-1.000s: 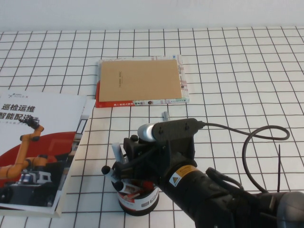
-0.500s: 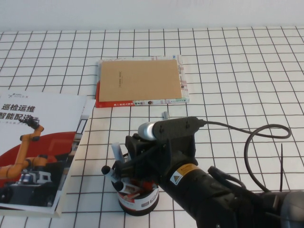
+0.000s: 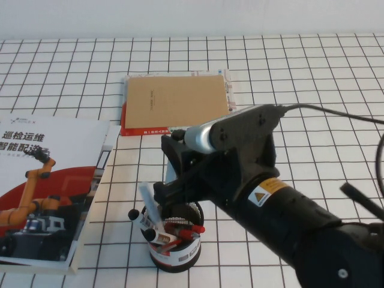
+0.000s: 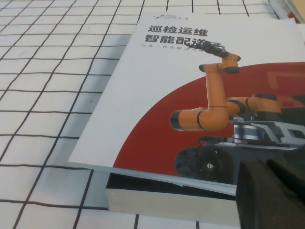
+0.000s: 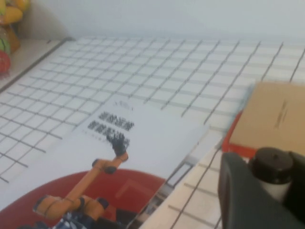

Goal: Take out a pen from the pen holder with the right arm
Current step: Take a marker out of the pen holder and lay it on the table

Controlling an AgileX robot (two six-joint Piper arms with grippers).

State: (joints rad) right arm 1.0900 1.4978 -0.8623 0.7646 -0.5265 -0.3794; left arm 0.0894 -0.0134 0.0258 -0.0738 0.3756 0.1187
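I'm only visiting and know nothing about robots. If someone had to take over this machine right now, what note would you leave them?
The right gripper is raised above the pen holder and shut on a white pen with a black cap.
The left gripper is parked low at the edge of the robot booklet.
The pen holder stands near the front of the table, with other pens in it.
Done: one pen gripped.
Left: carry it clear. The arm hides whether its lower end is out of the holder.
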